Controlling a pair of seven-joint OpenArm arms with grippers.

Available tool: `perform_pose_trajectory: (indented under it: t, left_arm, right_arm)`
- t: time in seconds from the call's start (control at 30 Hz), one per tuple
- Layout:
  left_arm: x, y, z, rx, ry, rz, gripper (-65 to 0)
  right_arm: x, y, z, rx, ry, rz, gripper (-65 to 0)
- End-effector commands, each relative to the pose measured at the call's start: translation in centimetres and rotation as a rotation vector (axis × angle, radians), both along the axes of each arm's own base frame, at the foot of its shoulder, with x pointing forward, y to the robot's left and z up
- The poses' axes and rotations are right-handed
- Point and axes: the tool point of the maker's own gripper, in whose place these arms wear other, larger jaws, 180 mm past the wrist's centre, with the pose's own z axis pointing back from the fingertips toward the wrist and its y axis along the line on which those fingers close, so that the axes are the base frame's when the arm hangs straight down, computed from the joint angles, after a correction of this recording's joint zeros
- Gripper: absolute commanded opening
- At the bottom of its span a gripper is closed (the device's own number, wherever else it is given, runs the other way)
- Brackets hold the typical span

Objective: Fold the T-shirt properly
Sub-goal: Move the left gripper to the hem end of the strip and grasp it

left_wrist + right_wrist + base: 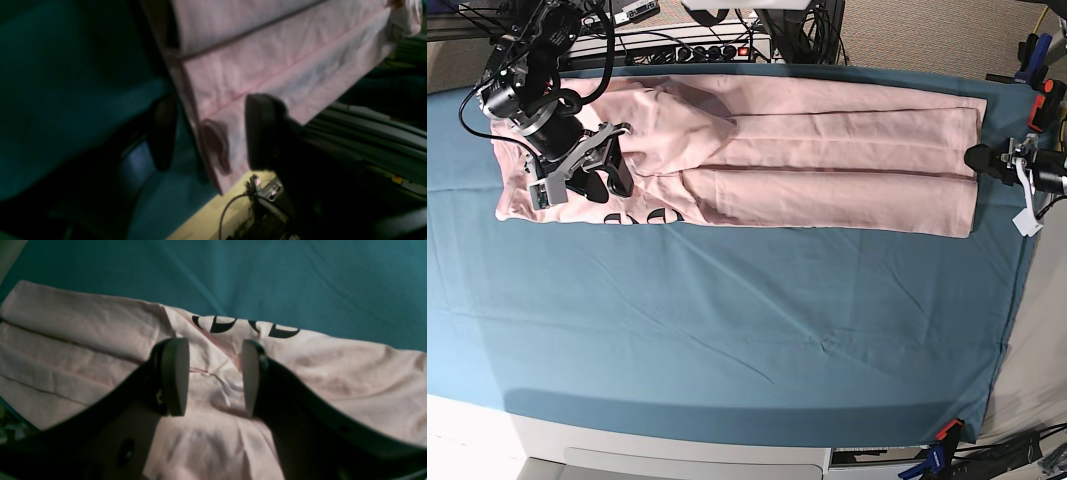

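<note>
The pale pink T-shirt (pixel 827 150) lies folded into a long strip along the far side of the teal table cloth (pixel 727 320). Black lettering (pixel 247 326) shows on its left end. My right gripper (pixel 602 175) is over that left end; in the right wrist view it (pixel 213 373) is open, its fingers apart just above wrinkled pink fabric (pixel 206 436). My left gripper (pixel 975 158) is at the strip's right end. In the left wrist view it (pixel 211 126) is open, with the folded shirt edge (pixel 220 146) between its two fingers.
A power strip and cables (pixel 677 45) lie behind the table's far edge. Clamps (pixel 942 435) hold the cloth at the front right corner. The table's right edge runs just beyond the left gripper. A black cable (pixel 227 210) hangs below that edge.
</note>
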Motion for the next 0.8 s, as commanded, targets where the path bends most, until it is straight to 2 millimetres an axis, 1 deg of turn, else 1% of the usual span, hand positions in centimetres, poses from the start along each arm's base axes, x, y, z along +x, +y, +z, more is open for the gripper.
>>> perform_pose_trajectory:
  t: [0.0,0.1,0.17,0.37,0.5,0.63,0.77]
  left_arm:
    - [0.9,0.7,1.2,0.009,-0.036,0.003,-31.4]
    - [1.0,0.4,1.1,-0.001,-0.028,0.012,-31.4]
    - [1.0,-0.2,0.7,-0.018,-0.015,0.027,-31.4]
    - [1.4,-2.1,-0.8,-0.096,0.008,0.096,-31.4]
    - [2.2,-1.9,-1.3,-0.12,0.023,0.15,-31.5]
    - [3.0,-0.8,-1.4,-0.124,0.033,0.198,-31.5]
    - [2.2,-0.5,-2.1,-0.125,0.074,0.213,-31.5]
  right_arm:
    - [0.5,0.1,1.3,0.005,-0.055,0.005,-39.0]
    - [0.6,0.1,1.3,0.005,-0.055,0.005,-39.0]
    - [0.5,0.1,1.3,0.005,-0.055,0.005,-39.0]
    - [0.5,0.1,1.3,0.003,-0.053,0.005,-39.0]
    - [0.5,0.1,1.3,0.003,-0.052,0.005,-39.0]
    - [0.5,0.0,1.2,0.0,-0.046,0.006,-39.0]
    - [0.5,0.0,1.2,0.001,-0.046,0.006,-39.0]
